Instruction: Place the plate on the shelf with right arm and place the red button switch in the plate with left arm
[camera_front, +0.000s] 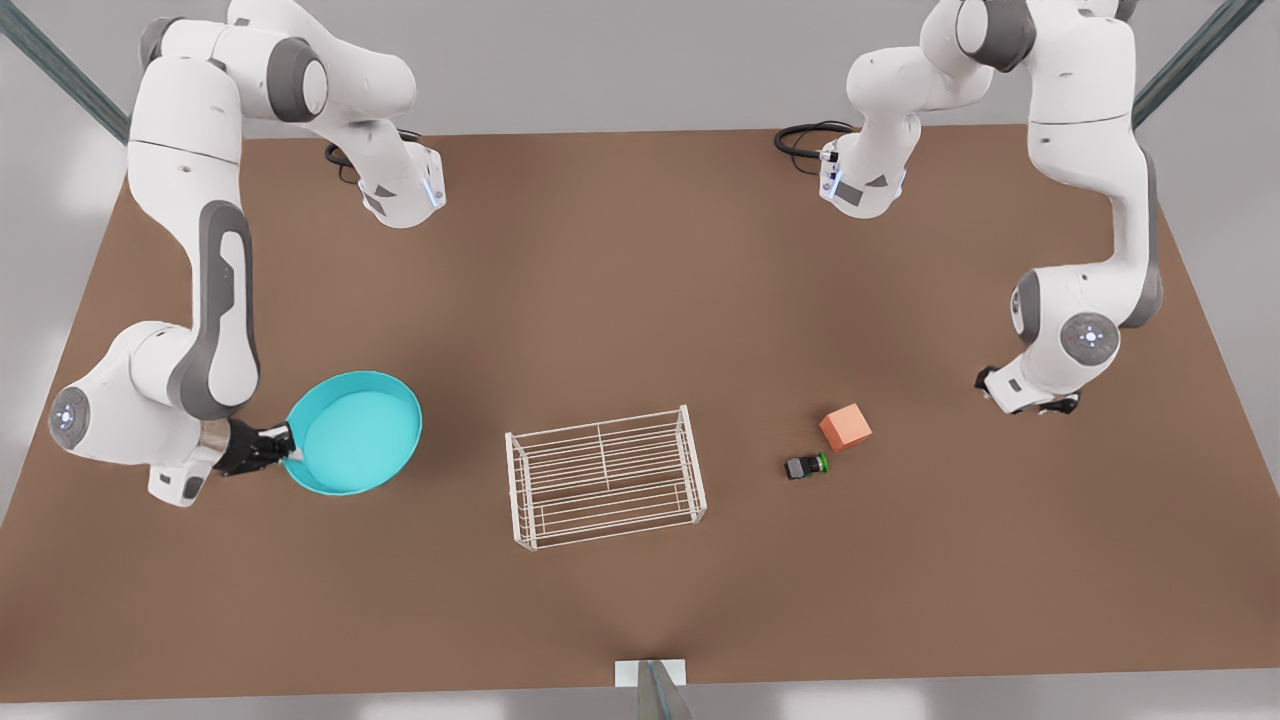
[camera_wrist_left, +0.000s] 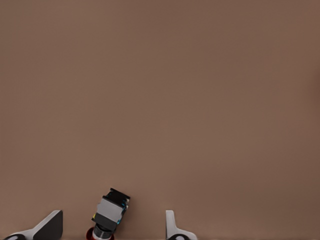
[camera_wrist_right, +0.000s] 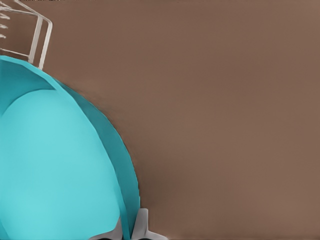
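Turquoise plate (camera_front: 358, 433), round and shallow, is held at its rim by the right gripper (camera_front: 290, 446) on the front view's left. The jaws are clamped on the rim: in the right wrist view 1 finger (camera_wrist_right: 143, 227) sits outside the plate (camera_wrist_right: 55, 170) wall and the other inside. The plate lies well to the side of the shelf (camera_front: 605, 477), apart from it. The shelf, a white wire rack, stands on the brown table (camera_front: 640, 280) near the middle; 1 corner of it (camera_wrist_right: 37, 35) shows in the right wrist view beyond the plate.

On the front view's right, the left gripper (camera_front: 1030, 398) is low over the table, well apart from the shelf. In the left wrist view its 2 fingers (camera_wrist_left: 47, 226) stand apart with the red button switch (camera_wrist_left: 109, 215) lying tilted on the table between them, touching neither.

Between that arm and the shelf lie an orange cube (camera_front: 846, 426) and, just beside it, a green-capped switch (camera_front: 806, 466).
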